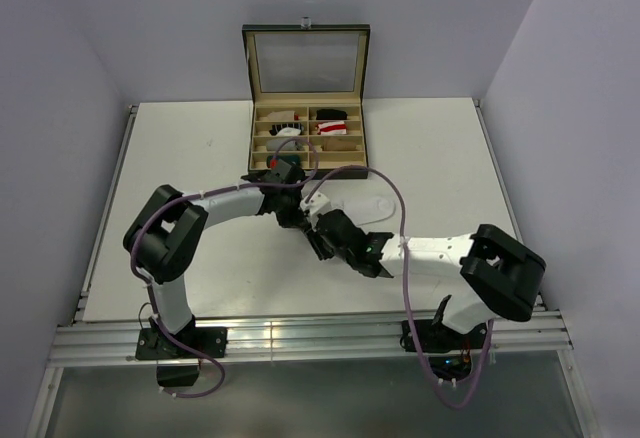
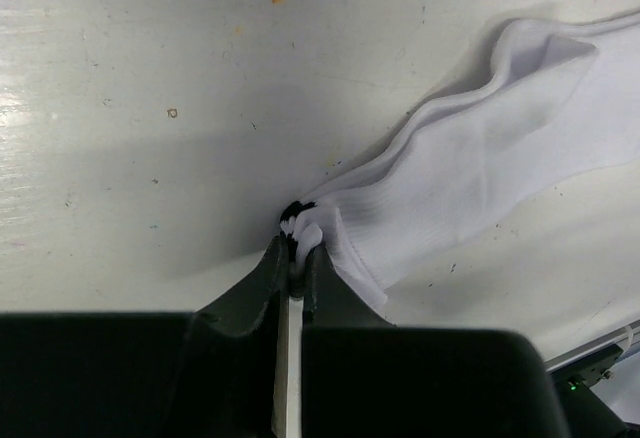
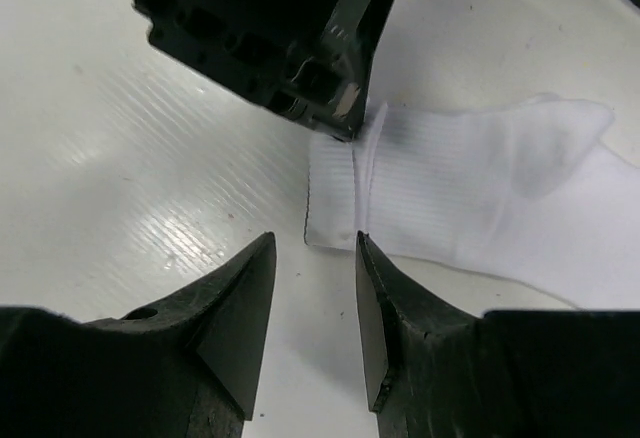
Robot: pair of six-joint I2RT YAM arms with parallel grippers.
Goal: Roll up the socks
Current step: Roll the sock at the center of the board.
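Note:
A white sock (image 1: 362, 204) lies flat on the table, right of centre. In the left wrist view the white sock (image 2: 480, 158) stretches off to the upper right. My left gripper (image 2: 297, 240) is shut on its cuff edge, where a dark stripe just shows. In the right wrist view my right gripper (image 3: 314, 240) stands open just short of the cuff of the sock (image 3: 470, 183), with nothing between its fingers. The left gripper (image 3: 300, 38) comes in from above and pinches the cuff's far corner. From overhead, the left gripper (image 1: 300, 220) and the right gripper (image 1: 320, 243) meet at the sock's left end.
An open wooden organiser box (image 1: 306, 160) with a raised glass lid stands at the back centre. A red-and-white sock (image 1: 333, 114) and a white bundle (image 1: 290, 131) lie in its compartments. The table's raised rim (image 1: 110, 188) runs along the left side.

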